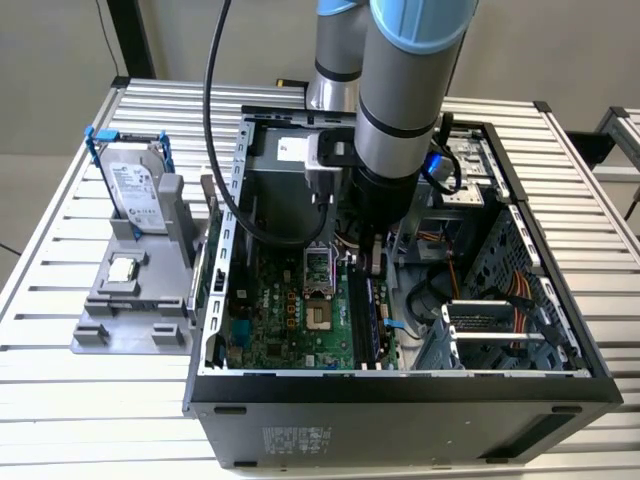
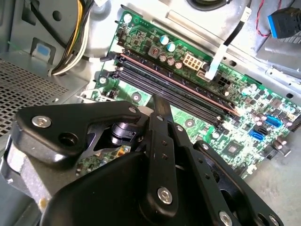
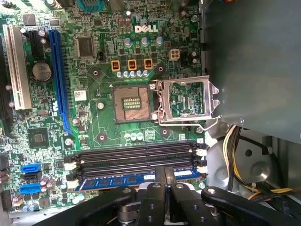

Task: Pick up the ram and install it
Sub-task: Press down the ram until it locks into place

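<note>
Ram [image 3: 136, 179] lies in its slot, apparently just under tool [image 3: 164, 175].

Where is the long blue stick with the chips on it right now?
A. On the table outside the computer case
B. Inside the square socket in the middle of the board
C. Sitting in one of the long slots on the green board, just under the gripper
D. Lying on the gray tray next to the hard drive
C. In the first wrist view the ram lies along a slot on the motherboard, right beside the gripper.
</note>
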### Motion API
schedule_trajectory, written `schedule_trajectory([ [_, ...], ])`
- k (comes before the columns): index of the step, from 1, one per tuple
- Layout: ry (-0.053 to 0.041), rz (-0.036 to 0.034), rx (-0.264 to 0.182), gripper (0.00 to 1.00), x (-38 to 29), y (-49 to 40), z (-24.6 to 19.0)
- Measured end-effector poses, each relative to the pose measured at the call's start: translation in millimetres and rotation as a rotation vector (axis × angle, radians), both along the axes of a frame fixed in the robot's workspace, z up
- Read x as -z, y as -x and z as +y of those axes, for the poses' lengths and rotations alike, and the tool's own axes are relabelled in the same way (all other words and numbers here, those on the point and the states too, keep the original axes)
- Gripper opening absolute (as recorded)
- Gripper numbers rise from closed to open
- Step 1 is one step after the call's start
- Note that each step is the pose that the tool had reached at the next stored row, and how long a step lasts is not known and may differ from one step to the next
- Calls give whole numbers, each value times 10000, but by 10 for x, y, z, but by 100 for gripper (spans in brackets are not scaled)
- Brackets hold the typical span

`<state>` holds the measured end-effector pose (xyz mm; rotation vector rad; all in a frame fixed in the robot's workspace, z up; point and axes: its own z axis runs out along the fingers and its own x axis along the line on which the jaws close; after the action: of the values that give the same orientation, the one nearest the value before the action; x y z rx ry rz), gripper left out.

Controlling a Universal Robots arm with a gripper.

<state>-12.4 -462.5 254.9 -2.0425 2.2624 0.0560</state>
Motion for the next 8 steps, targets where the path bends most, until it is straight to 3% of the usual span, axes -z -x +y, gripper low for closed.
schedule_trajectory([
  [8,70,-13,-3,0,11,-65,-4],
])
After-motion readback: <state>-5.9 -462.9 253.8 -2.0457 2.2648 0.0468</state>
